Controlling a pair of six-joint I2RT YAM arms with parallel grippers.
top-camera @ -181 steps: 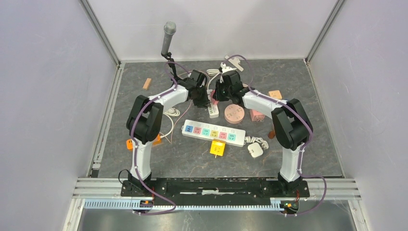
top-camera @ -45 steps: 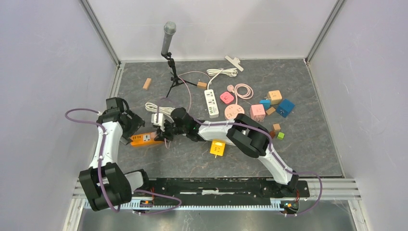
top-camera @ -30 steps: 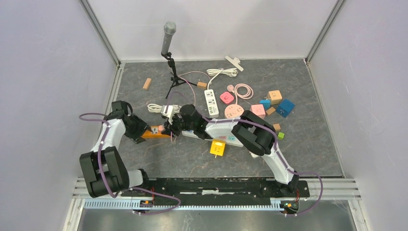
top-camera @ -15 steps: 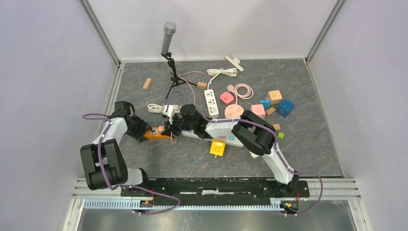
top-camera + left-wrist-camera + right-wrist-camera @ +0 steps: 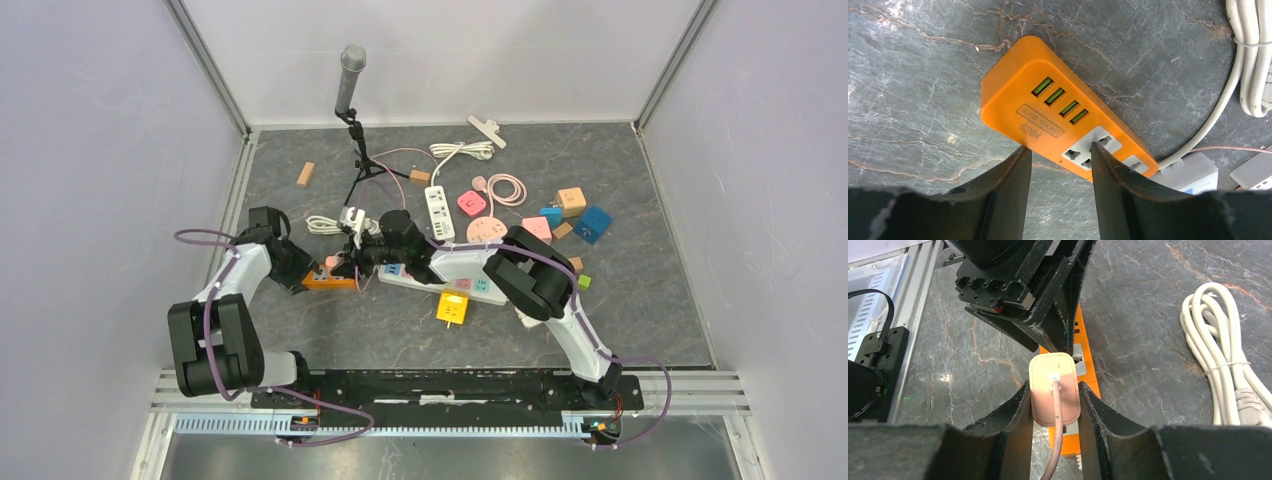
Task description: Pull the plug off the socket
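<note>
**Over at the left side of the table [image 5: 400, 345], both grippers are at the orange socket strip [image 5: 1008, 95]**

Six seconds back both arms worked at the far middle of the table; now they meet well to the left. A second and a half ago the left gripper [image 5: 1059, 147] stood apart from the strip, which lay nearer the front-left corner. Since then the strip has shifted a little to the right, and the gripper has come down onto it.

The left arm [image 5: 225, 285] has its elbow folded back close to its base. Its forearm runs away along the left edge, and the wrist bends right and down. Its fingers [image 5: 1010, 190] stand partly spread, one tip against the strip's near long side and the other over the socket face beside the four green ports (whether they actually squeeze the strip I cannot tell).

The right arm [image 5: 460, 262] stretches low and leftward from its base, its forearm lying across the white power strip [image 5: 478, 287] with the coloured outlets. The right gripper [image 5: 1054, 385] points left, and its fingers [image 5: 1013, 420] pinch the pink plug [image 5: 1054, 407] from both sides. The plug's cable trails back between them. The plug is held in the air above the orange strip, just beside the left gripper; its pins are hidden. A coil of white cable [image 5: 1218, 365] lies off to one side.
</note>
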